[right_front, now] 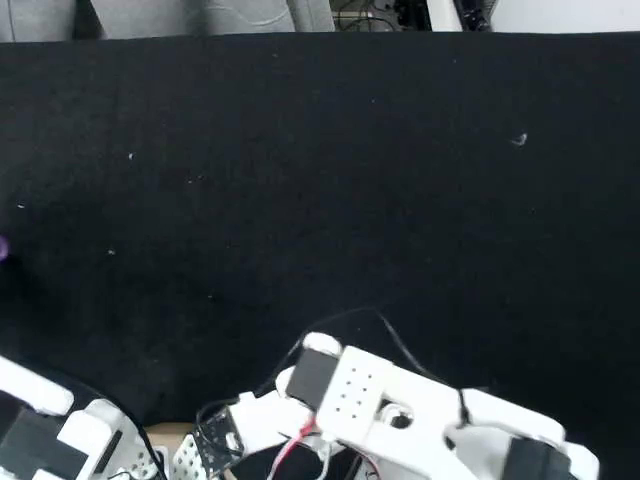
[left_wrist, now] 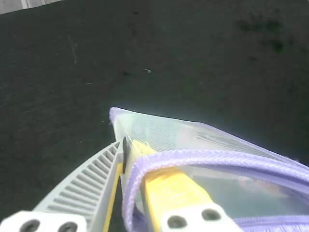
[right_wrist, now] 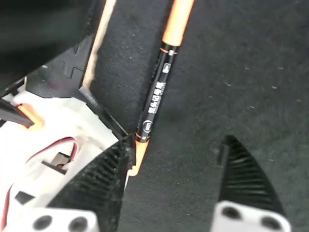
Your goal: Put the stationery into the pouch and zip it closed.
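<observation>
A clear pouch [left_wrist: 203, 140] with a purple zip edge is pinched at its rim in my left gripper [left_wrist: 130, 159], which is shut on it. One grey ribbed finger [left_wrist: 82, 193] lies outside the pouch and a yellow finger [left_wrist: 174, 193] lies against the purple rim. A black pen with orange ends [right_wrist: 159, 92] lies on the black table. My right gripper [right_wrist: 178, 144] hangs open over it, and one black fingertip [right_wrist: 120, 154] is above the table beside the pen's near orange end. What the pouch contains I cannot make out.
The black cloth table [right_front: 320, 180] stretches away bare from the arms. Both arms sit at its near edge, one [right_front: 60, 420] at the left and one [right_front: 400, 410] at the middle. White arm parts with red wires [right_wrist: 53, 150] lie beside the pen. A small purple speck [right_front: 3, 248] shows at the left border.
</observation>
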You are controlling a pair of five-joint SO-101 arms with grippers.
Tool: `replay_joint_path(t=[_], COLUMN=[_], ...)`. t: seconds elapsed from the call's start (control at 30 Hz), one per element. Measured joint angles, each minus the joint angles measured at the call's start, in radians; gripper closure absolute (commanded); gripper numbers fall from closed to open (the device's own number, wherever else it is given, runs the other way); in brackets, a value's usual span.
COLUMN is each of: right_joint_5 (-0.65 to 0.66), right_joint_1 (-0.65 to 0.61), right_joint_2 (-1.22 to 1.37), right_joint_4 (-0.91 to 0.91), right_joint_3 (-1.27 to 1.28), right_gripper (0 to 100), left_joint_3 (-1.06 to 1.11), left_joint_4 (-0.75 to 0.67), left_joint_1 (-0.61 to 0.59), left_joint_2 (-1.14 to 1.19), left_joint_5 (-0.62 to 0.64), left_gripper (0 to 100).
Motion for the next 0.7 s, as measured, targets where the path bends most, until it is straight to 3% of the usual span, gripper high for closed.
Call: replay_joint_path(t=[0.23, 0.7], right_joint_5=[0.0, 0.0], right_joint_1=[0.0, -0.068], right_joint_2=[0.219, 0.242], right_joint_4=[-0.081, -0.201], right_joint_3=[-0.002, -0.021], right_gripper=[79.0, 75.8], left_joint_3=[0.087, 0.209], left_joint_4=[-0.097, -0.256], left_joint_1=[-0.014, -0.034], left_joint_2=[-0.012, -0.021], left_joint_5=[-0.005, -0.046], left_gripper=[97, 97])
